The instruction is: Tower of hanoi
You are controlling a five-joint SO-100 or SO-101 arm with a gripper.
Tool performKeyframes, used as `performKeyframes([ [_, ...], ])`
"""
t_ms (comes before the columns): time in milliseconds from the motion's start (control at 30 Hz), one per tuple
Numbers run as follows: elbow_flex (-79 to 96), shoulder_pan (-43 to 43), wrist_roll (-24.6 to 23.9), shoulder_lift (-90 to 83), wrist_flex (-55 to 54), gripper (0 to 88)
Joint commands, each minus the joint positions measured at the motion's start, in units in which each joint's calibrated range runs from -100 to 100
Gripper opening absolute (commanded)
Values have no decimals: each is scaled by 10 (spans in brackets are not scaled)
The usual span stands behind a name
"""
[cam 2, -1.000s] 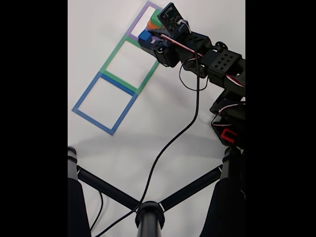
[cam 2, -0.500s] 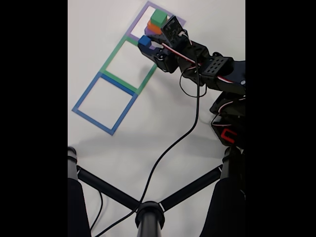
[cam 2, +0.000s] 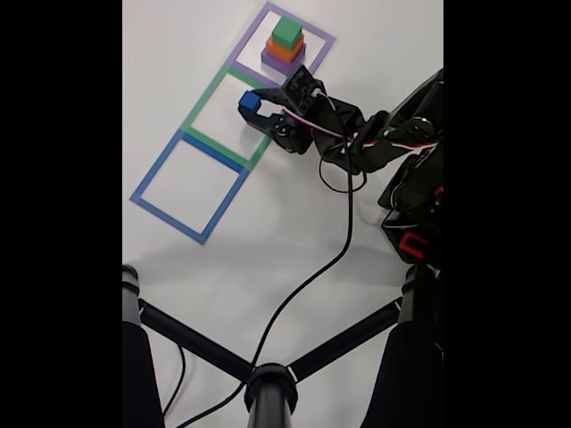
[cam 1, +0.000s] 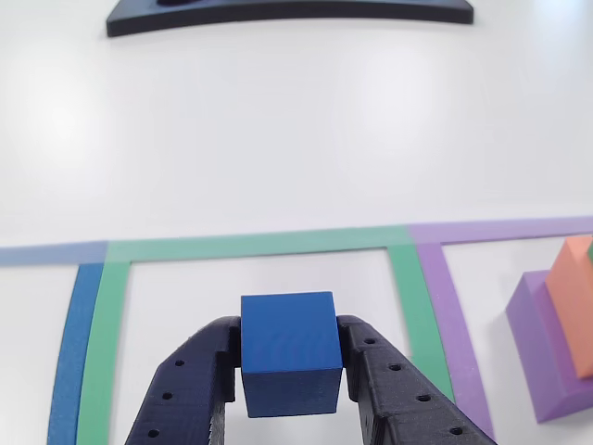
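Observation:
My gripper (cam 1: 288,357) is shut on the blue cube (cam 1: 288,352), held between both black fingers above the green tape square (cam 1: 259,244). The fixed view shows that same cube (cam 2: 249,101) in the gripper (cam 2: 251,105) over the green tape square's (cam 2: 198,110) right side. In the purple tape square (cam 2: 252,38) stands a stack: the purple block (cam 2: 276,63) at the bottom, the salmon-orange block (cam 2: 282,52) on it, the green block (cam 2: 287,33) on top. The other view shows the purple block (cam 1: 535,338) and the salmon-orange block (cam 1: 573,287) at its right edge.
A blue tape square (cam 2: 189,185) lies beside the green one. A black bar (cam 1: 287,16) lies across the far side of the table. A black cable (cam 2: 312,259) trails from the arm, and black tripod legs (cam 2: 205,348) cross the lower fixed view.
The gripper has carried the blue cube away from the stack in the purple square, toward the lower left over the green square. The green block on the stack now shows uncovered.

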Motion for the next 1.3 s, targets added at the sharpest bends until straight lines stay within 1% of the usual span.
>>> performKeyframes([
  [0, -41, -6, 6, 51, -52, 53],
  [267, -97, -6, 6, 141, -91, 66],
  [733, -101, -17, 6, 206, -133, 102],
  [800, -101, -16, 6, 209, -137, 113],
  [967, -100, -13, 6, 202, -145, 177],
  [1167, -91, -11, 6, 159, -145, 198],
  [1267, -81, -8, 6, 113, -125, 200],
])
